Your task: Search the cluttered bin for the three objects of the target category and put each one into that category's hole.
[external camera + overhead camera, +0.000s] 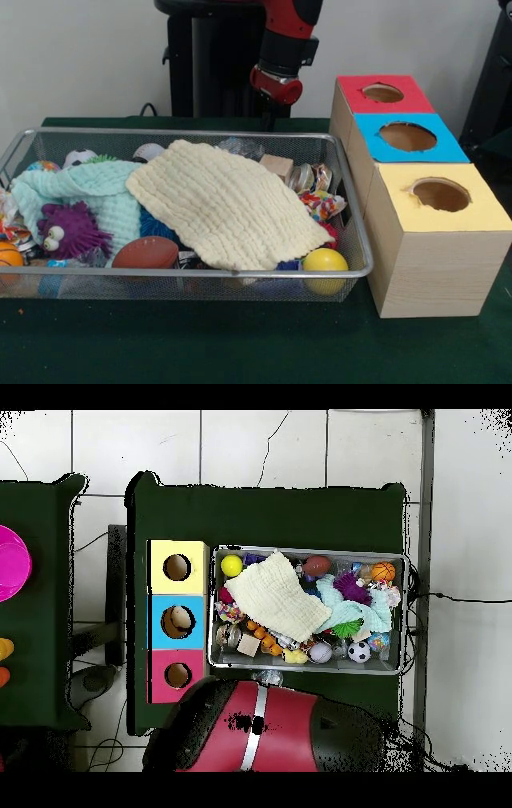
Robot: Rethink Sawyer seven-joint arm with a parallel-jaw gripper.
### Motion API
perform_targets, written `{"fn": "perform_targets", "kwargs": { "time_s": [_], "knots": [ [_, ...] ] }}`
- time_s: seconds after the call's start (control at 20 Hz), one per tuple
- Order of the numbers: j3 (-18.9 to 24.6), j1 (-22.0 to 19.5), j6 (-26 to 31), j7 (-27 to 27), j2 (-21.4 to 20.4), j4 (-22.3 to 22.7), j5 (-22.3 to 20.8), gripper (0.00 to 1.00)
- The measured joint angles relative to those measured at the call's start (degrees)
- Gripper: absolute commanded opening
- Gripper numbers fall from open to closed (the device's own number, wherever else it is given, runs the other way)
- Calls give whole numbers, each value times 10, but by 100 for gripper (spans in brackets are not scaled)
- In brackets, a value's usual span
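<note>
The fingers cannot be made out; only the arm (280, 56) shows, drawn back behind the bin's (352, 210) far rim. The search step is in hand: a cream cloth (224, 204) covers the bin's middle, hiding any targets. Next, lift it aside. Three holed boxes (408, 140) stand beside the bin on the bench (240, 344).

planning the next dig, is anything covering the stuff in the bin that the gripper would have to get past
Yes. A cream cloth lies across the middle of the wire bin, and a mint cloth covers toys to its left. The three box holes look open.
</note>
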Motion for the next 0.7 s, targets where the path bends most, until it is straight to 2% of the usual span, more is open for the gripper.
{"fn": "perform_targets", "kwargs": {
  "time_s": [0.25,0.3,0.7],
  "knots": [
    [-1,3,0,0,0,0,0,0],
    [-2,4,0,0,0,0,0,100],
    [-3,6,0,0,0,-1,0,100]
  ]
}}
